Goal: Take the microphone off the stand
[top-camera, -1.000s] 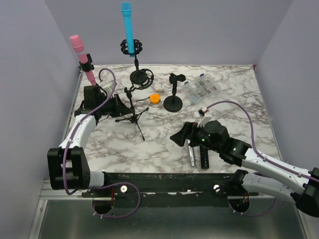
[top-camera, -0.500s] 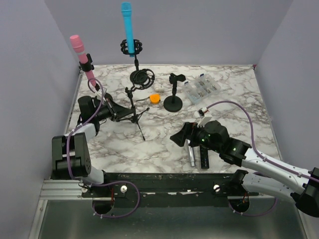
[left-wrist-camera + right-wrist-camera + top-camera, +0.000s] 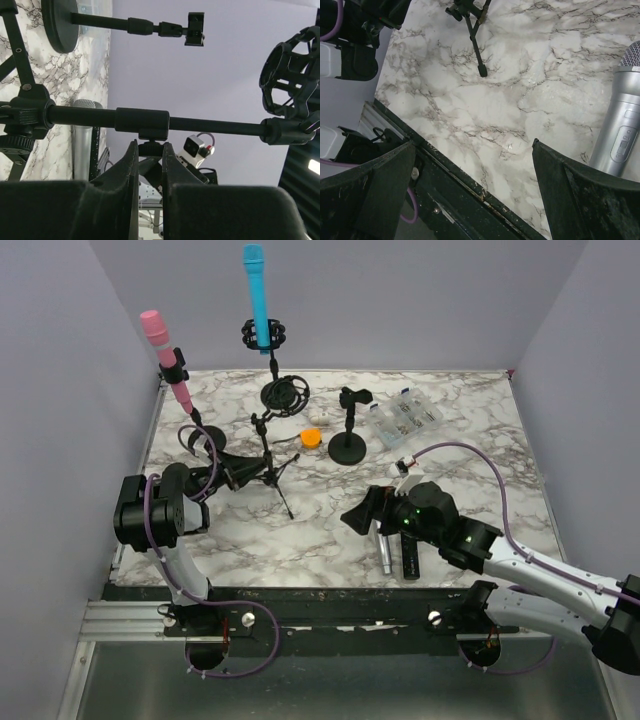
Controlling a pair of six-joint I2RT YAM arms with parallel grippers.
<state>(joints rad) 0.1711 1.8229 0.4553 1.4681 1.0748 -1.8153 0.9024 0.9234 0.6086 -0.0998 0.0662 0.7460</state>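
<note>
A silver microphone [image 3: 383, 550] lies flat on the marble table beside my right arm, and it shows at the right edge of the right wrist view [image 3: 620, 125]. The black tripod stand [image 3: 268, 455] stands left of centre with an empty shock mount [image 3: 284, 395] on top. My left gripper [image 3: 245, 472] reaches it from the left. In the left wrist view the jaws [image 3: 150, 146] are nearly closed around the small knob under the stand's pole collar [image 3: 142, 120]. My right gripper [image 3: 358, 517] is wide open and empty [image 3: 474, 144], just left of the microphone near the front edge.
A pink microphone [image 3: 165, 360] and a blue microphone [image 3: 257, 300] stand in holders at the back left. A round-base desk stand [image 3: 348, 448], an orange object [image 3: 311, 438] and a clear box [image 3: 405, 418] sit behind. A black object [image 3: 408, 555] lies beside the silver microphone.
My left arm has moved its wrist away from the near edge, with the fingers still at the tripod stand. The right arm and the microphone have not moved.
</note>
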